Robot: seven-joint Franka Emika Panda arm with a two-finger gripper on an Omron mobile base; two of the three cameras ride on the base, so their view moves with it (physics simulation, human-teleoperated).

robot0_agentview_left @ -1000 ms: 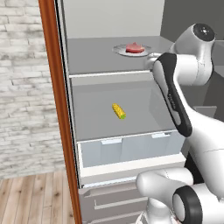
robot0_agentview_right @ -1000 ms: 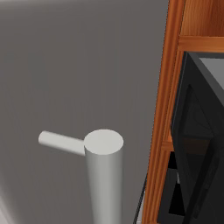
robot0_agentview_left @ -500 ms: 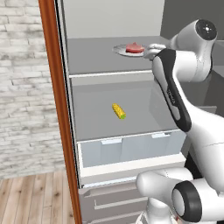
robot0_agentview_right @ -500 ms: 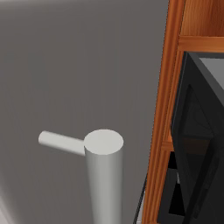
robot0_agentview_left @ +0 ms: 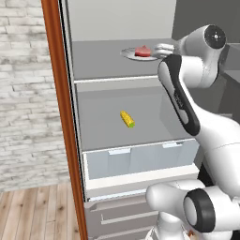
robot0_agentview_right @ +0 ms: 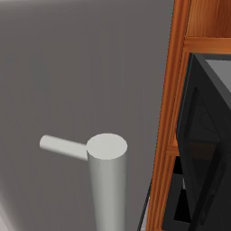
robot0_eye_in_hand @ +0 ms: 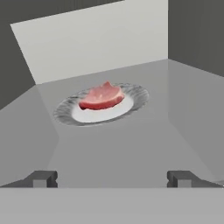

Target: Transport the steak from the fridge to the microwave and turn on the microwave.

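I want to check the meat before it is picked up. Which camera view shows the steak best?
The hand view: the steak lies large and unblocked on its plate, straight ahead of the open end effector. The left base view shows it small and far away on the upper fridge shelf. The right base view faces a grey door.

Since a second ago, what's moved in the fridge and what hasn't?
The arm has eased forward along the upper shelf toward the plate, bringing the open gripper closer to the steak. Nothing was gripped or released. The steak stays on its plate, the corn cob lies as before on the shelf below, and the base has not driven.
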